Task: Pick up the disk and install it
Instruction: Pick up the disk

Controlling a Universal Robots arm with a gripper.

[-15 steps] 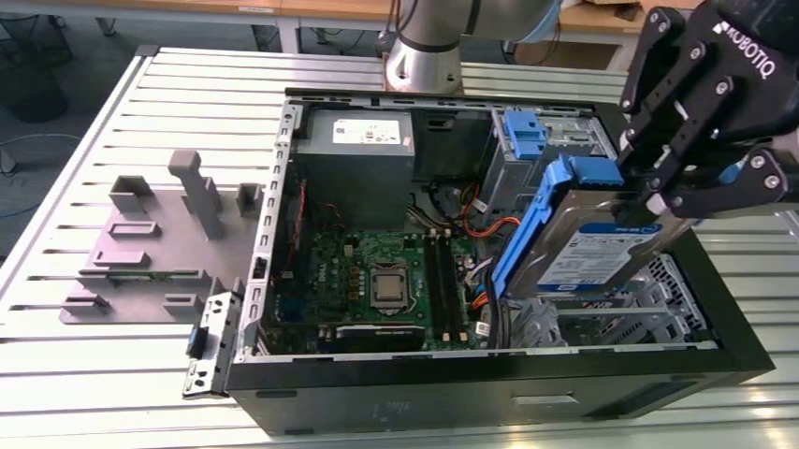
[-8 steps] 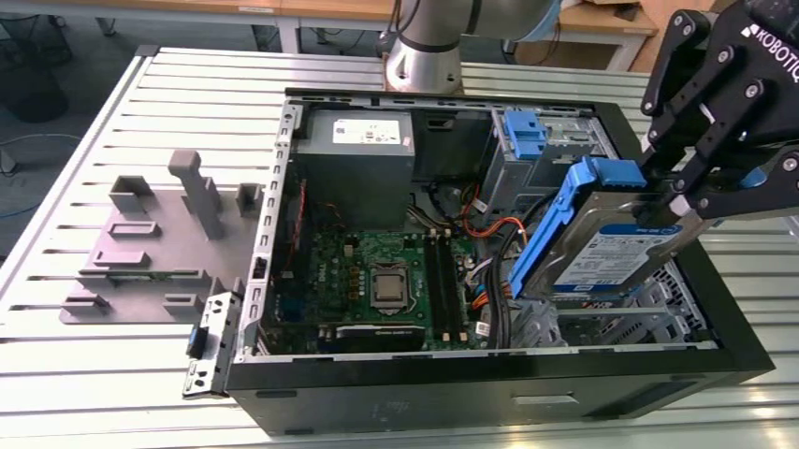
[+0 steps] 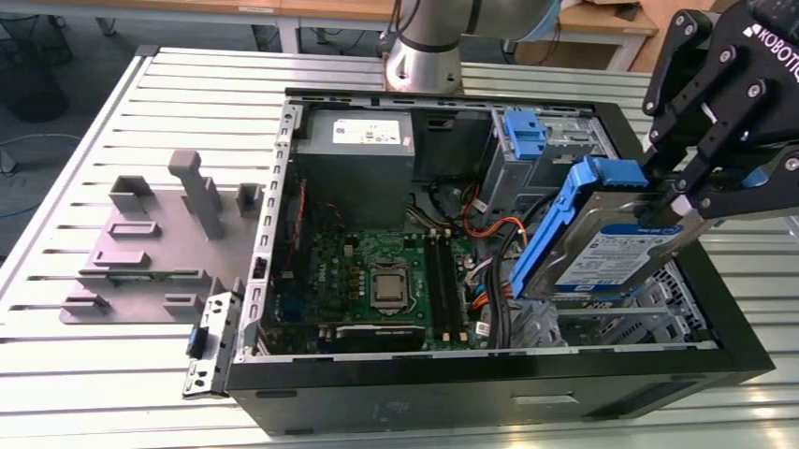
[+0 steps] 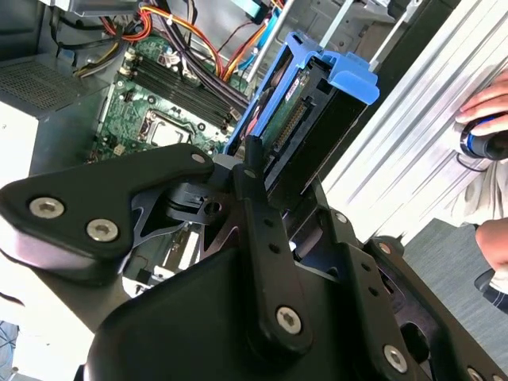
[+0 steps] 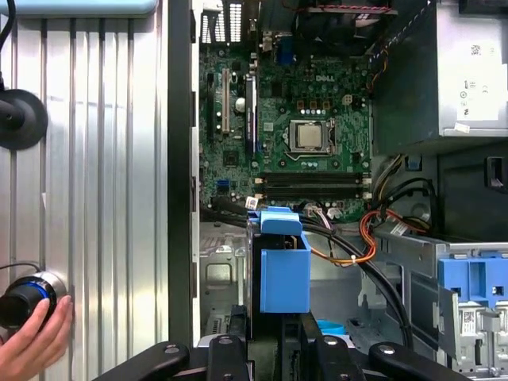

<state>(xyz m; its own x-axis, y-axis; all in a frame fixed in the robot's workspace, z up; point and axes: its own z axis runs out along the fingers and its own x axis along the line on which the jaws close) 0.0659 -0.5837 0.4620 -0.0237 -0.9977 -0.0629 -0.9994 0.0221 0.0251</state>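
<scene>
The slatted metal counter [image 3: 212,84] carries an open black computer case [image 3: 500,374] lying on its side, with a grey fixture plate [image 3: 150,248] beside it at the exterior view's left.

Inside the case:
- the grey power-supply box [image 3: 355,140] occupies the far corner;
- the green motherboard [image 3: 374,281] lies flat on the case floor;
- a bare blue bracket [image 3: 527,136] sits in the far drive bay, at the exterior view's right.

The arm's base [image 3: 425,47] stands on the counter just behind the case. The arm reaches in over the case's side at the exterior view's right.

The disk [image 3: 612,248] is held above the near drive bay. It is off the counter and steeply tilted. Its long axis slopes down from the gripper toward the case floor, and the labelled face is turned up toward the exterior camera. In the first wrist view its blue carrier end [image 5: 284,270] points toward the motherboard.

The gripper [image 3: 684,213] has its jaws closed on the disk's upper end.

A person's hand [image 5: 28,341] rests on a blue-ringed knob [image 5: 20,298] on the counter.
</scene>
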